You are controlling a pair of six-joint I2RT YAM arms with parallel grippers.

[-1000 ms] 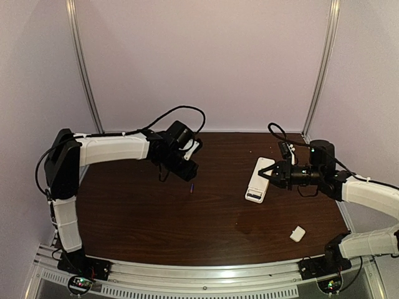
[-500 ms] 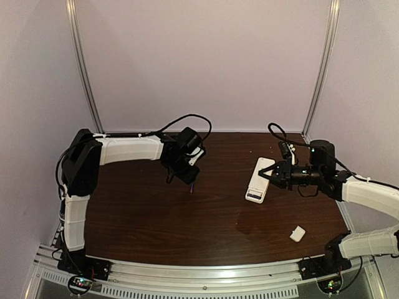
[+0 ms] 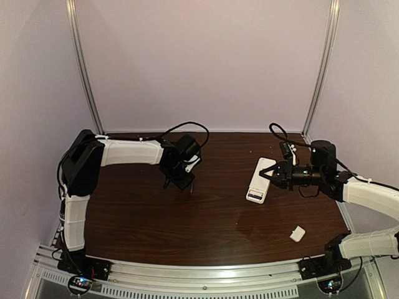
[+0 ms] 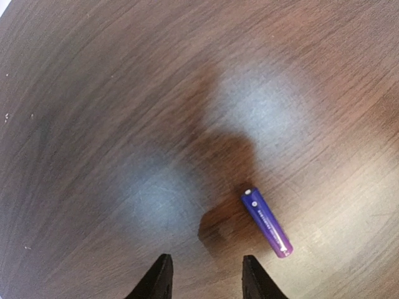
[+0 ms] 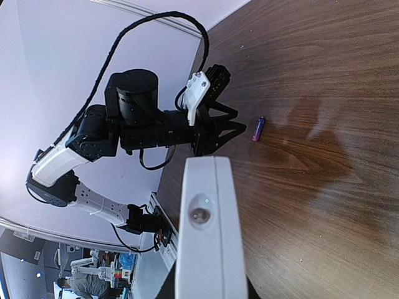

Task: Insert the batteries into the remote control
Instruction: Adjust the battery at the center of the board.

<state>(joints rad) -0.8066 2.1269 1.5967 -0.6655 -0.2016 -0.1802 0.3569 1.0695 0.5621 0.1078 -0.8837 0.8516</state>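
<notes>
you're at pickup: left pincer (image 4: 206, 275) open beside the battery (image 4: 267, 222); centre over it, close. right pincer (image 3: 269, 175) grips remote (image 3: 256, 185).

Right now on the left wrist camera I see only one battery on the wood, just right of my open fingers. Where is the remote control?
Observer: The remote control is over the right side of the table, gripped from its right side by the right gripper, well apart from your battery.
Operator: Is a second one lying anywhere?
Observer: None that I can find. The top and right wrist views show only that same one.
Operator: And the cover?
Observer: A small white piece lies alone toward the near right corner, with nothing touching it.
</notes>
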